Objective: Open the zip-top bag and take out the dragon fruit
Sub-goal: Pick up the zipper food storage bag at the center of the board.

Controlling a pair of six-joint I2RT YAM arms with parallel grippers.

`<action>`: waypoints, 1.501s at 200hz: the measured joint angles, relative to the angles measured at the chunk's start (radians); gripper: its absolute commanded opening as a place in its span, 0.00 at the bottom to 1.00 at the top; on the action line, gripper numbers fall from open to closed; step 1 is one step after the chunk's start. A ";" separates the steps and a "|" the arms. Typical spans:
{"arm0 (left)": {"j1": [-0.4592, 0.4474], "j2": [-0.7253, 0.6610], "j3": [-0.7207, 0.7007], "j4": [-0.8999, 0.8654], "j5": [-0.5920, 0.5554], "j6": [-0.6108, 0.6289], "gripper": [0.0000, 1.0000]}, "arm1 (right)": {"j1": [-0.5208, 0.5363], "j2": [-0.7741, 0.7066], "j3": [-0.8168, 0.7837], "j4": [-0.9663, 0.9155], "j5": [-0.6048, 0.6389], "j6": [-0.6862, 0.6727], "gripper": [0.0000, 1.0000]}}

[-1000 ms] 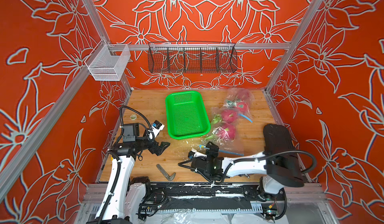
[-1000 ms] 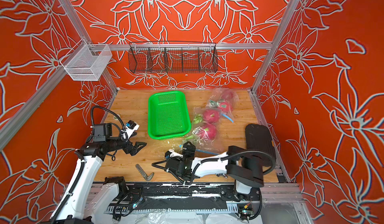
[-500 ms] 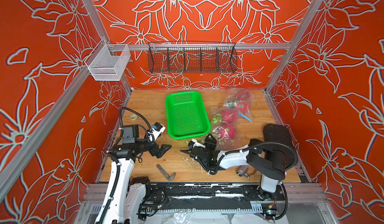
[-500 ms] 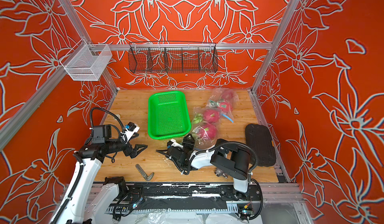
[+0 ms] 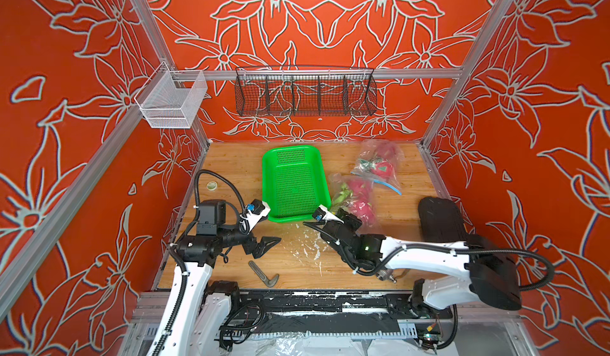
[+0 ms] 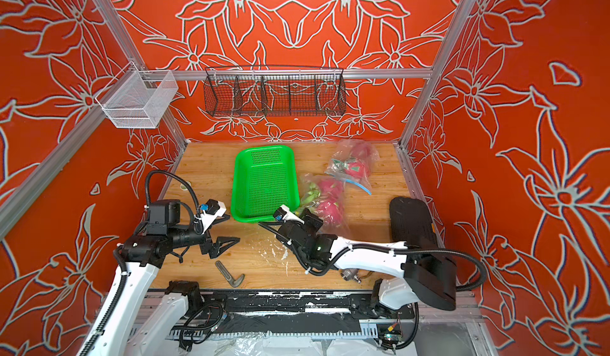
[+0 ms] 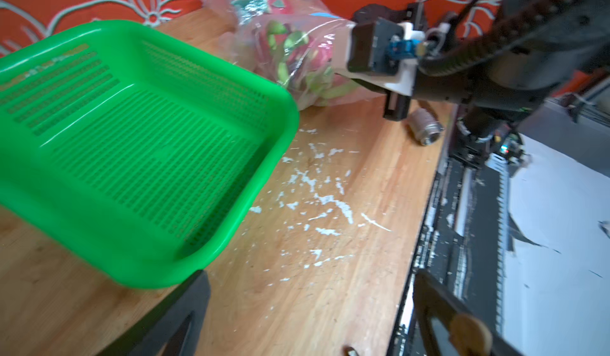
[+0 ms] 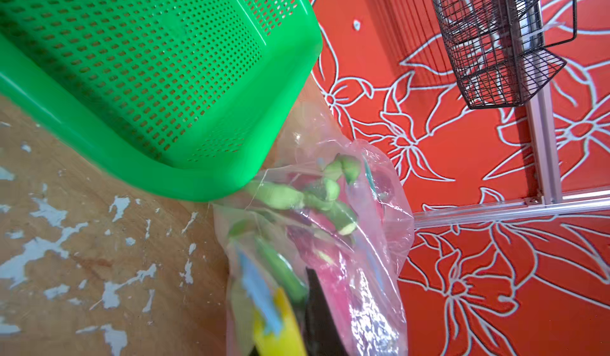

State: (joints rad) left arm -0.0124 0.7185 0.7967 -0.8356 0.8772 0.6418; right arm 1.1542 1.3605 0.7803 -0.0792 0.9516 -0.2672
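Note:
A clear zip-top bag lies right of the green basket, with pink dragon fruit and its green scales inside. My right gripper is shut on the bag's near edge, and the blue zip strip lies between its fingers. A second bag of dragon fruit lies further back. My left gripper hovers open over bare wood near the basket's front left corner, holding nothing. The left wrist view shows the near bag behind the right arm.
A green mesh basket sits mid-table. A grey L-shaped tool and a metal fitting lie near the front edge. A black pad lies at right, a tape roll at left. Wire baskets hang on the back wall.
My right gripper has moved away from the front edge to the near bag and closed on its edge. The left gripper shifted slightly and stays open.

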 measured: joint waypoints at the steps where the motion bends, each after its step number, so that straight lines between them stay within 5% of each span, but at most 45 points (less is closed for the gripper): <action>1: -0.006 0.000 0.003 -0.002 0.000 0.000 0.94 | 0.000 -0.005 0.000 -0.005 -0.002 0.003 0.00; 71: -0.257 0.063 0.019 0.007 -0.091 -0.039 0.93 | 0.000 -0.294 0.111 -0.352 -0.172 0.110 0.00; 111: -0.325 0.104 0.016 0.023 -0.138 -0.053 0.93 | 0.000 -0.365 0.219 -0.536 -0.254 0.137 0.00; 156: -0.338 0.105 -0.006 0.065 -0.262 -0.040 0.92 | 0.014 -0.367 0.407 -0.777 -0.382 0.190 0.00; 179: -0.241 0.164 -0.013 0.081 -0.319 -0.026 0.90 | 0.027 -0.365 0.440 -0.862 -0.407 0.221 0.00; 201: -0.089 0.249 0.029 0.060 -0.286 -0.017 0.90 | 0.049 -0.349 0.441 -0.912 -0.472 0.225 0.00; 221: -0.059 0.255 0.063 0.035 -0.230 0.005 0.92 | 0.066 -0.320 0.442 -0.913 -0.594 0.200 0.00; 262: -0.081 0.135 0.070 -0.017 -0.074 0.011 0.97 | 0.069 -0.238 0.536 -0.879 -0.827 0.094 0.00; 300: -0.235 0.056 0.116 -0.035 0.001 -0.050 0.97 | 0.039 -0.130 0.699 -0.836 -0.980 0.008 0.00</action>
State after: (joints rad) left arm -0.2478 0.7742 0.9127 -0.8707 0.8783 0.5922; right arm 1.1931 1.2301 1.4792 -0.9154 -0.0284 -0.2592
